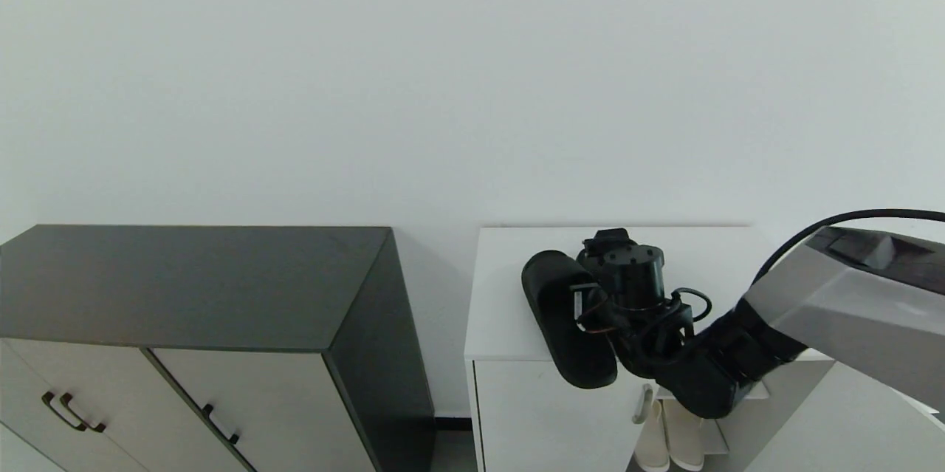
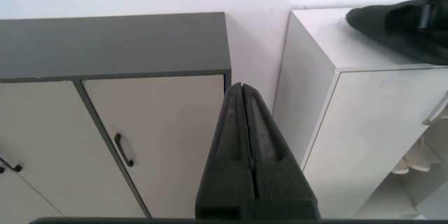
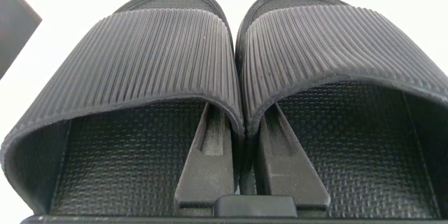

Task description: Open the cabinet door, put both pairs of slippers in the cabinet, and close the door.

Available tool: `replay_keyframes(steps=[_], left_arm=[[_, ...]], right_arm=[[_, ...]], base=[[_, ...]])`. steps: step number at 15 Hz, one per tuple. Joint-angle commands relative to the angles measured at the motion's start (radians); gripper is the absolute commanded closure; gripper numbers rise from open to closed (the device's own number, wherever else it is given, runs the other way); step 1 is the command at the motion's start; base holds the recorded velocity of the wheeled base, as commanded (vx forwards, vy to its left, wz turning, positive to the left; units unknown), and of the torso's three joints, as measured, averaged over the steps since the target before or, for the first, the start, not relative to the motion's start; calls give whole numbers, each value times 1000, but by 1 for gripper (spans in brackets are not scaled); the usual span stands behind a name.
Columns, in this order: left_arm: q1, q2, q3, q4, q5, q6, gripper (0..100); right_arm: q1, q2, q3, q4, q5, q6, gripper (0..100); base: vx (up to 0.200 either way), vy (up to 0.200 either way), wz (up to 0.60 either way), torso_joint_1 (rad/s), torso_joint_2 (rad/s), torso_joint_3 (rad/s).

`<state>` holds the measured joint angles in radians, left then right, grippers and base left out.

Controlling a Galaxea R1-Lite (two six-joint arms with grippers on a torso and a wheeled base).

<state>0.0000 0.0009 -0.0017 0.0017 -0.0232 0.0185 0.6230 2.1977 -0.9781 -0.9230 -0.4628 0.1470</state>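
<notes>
- The right gripper (image 3: 240, 136) was over the front edge of the white cabinet (image 1: 509, 287). It had one finger inside each of the black slippers (image 1: 568, 332) and pinched their two neighbouring inner walls together under the ribbed straps.
- The left gripper (image 2: 242, 94) hung well to the left of the white cabinet and higher than its top, with its fingers pressed flat together and nothing between them.
- A dark-topped cabinet (image 1: 184, 287) with pale doors stood just left of the white cabinet, with a narrow gap between the two.
- The white cabinet looked open on its right side. Its left door was shut and carried a slim handle (image 1: 644, 404) at the inner edge.
- The black slippers sat side by side at the front of the white cabinet's top and jutted past its edge. It could not be told whether they rested on the top or hung just above it.
- A pair of white slippers (image 1: 668, 435) already stood inside the white cabinet, low in the open part.
- Handling, as a judgement: the black pair looked light, made of rubbery foam that bends. The textured footbeds should give some grip, while the straps would flex under pressure. Holding the paired inner walls near the straps seemed sound, though a tilt could let the outer edges sag or one slipper slide free.
</notes>
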Motion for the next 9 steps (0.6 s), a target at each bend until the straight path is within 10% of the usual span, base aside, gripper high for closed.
replay_keyframes(steps=[1,9], left_arm=[[0,1,0,0,0,0,100],[0,1,0,0,0,0,100]], right_arm=[[38,-162,199,-34,-37,5,100],[109,-254,311,-53,-51,13,100]], base=[[0,0,0,0,0,0],[-25,0,0,0,0,0]])
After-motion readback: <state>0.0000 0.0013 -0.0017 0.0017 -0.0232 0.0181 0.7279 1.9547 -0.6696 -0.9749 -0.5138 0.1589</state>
